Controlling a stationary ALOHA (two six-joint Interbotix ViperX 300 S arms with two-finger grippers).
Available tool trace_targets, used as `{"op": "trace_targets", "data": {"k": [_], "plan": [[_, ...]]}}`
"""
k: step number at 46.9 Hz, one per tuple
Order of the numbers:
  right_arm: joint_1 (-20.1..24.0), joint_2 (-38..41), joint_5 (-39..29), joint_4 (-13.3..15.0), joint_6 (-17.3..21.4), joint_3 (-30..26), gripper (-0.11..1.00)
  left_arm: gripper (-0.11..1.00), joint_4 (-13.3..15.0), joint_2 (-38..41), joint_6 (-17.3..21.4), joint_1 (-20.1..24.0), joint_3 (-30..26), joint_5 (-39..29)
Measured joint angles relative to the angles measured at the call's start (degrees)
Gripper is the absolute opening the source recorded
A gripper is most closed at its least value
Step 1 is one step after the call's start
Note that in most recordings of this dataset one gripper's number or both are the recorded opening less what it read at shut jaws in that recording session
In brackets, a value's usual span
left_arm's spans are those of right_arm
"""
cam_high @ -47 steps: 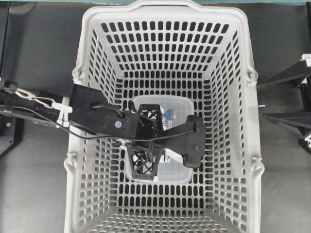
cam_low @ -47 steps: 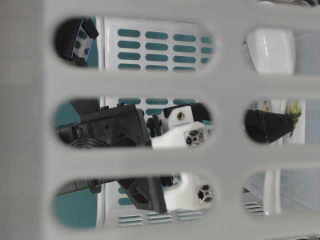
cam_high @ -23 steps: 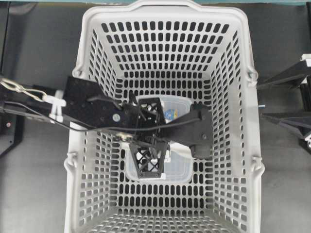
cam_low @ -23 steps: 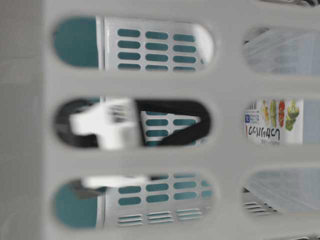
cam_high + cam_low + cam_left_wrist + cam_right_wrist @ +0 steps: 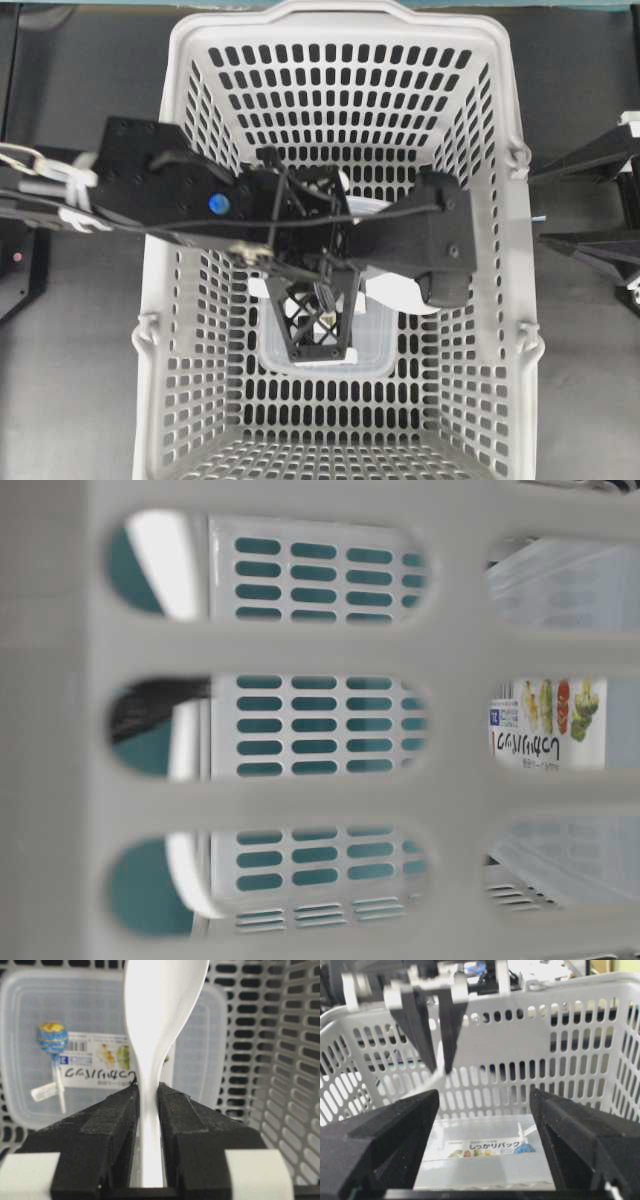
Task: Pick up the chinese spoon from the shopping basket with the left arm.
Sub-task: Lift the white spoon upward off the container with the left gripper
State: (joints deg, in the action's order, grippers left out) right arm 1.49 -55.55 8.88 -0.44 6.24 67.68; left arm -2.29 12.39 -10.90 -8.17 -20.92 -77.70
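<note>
Spoon clamped by its handle between the two fingers of the left pincer, bowl pointing away, held up clear above the clear food box on the basket floor. Right pincer spread wide apart, facing the basket from outside

A dark grey, matte tabletop fills the overhead view on both sides, evenly lit with soft shadows. A thin teal strip runs along its far edge. The table-level view shows the same teal behind. Black pincer fingers stand at the right edge.
</note>
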Motion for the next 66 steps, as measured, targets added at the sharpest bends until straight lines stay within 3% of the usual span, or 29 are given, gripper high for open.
{"op": "trace_targets", "data": {"k": [9,32,66], "plan": [[0.00,0.00,0.00,0.00,0.00,-0.09,0.71,0.12,-0.09,0.00,-0.44,-0.62,-2.90,-3.08],[0.00,0.00,0.00,0.09,0.09,-0.09,0.70,0.12,0.00,0.09,-3.69,-0.97,-3.25,-3.69],[0.00,0.00,0.00,0.00,0.09,-0.09,0.70,0.12,-0.09,0.00,-3.78,-1.93,-3.25,-3.69]]}}
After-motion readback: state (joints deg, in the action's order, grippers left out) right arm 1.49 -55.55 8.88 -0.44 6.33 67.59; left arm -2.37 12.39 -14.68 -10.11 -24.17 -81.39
